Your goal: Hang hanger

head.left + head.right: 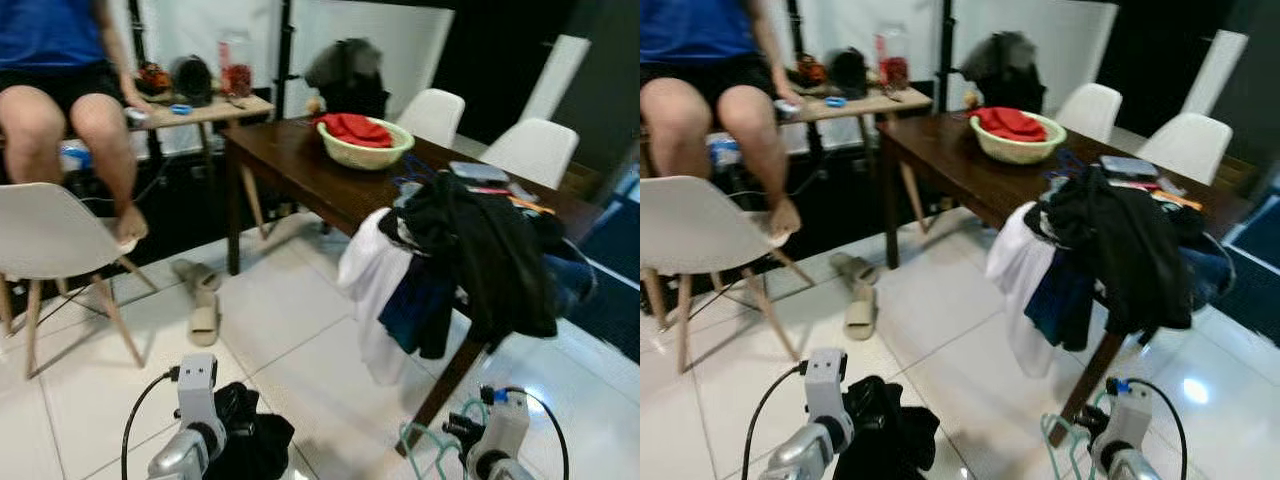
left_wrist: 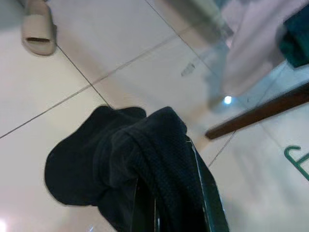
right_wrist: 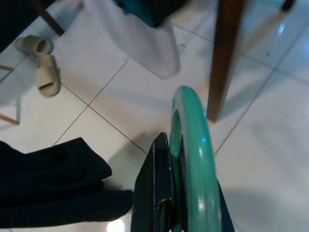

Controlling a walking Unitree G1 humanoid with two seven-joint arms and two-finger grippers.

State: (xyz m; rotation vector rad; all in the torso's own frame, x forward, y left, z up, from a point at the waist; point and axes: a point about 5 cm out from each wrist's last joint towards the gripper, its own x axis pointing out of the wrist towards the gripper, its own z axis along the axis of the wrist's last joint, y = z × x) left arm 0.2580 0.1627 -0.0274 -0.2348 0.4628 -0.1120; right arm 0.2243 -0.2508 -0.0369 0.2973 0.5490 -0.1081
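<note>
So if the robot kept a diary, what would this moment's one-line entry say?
left claw: shut on black garment | right claw: shut on green hanger | ahead: clothes-heaped table | hanging: not yet

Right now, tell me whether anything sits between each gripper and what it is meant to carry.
Nothing does. The right gripper is already shut on the green hanger, and the left gripper is shut on the black garment, which droops above the white tiled floor.

Glossy white floor tiles, a dark polished wooden table, smooth green plastic hanger, matt black cloth.
</note>
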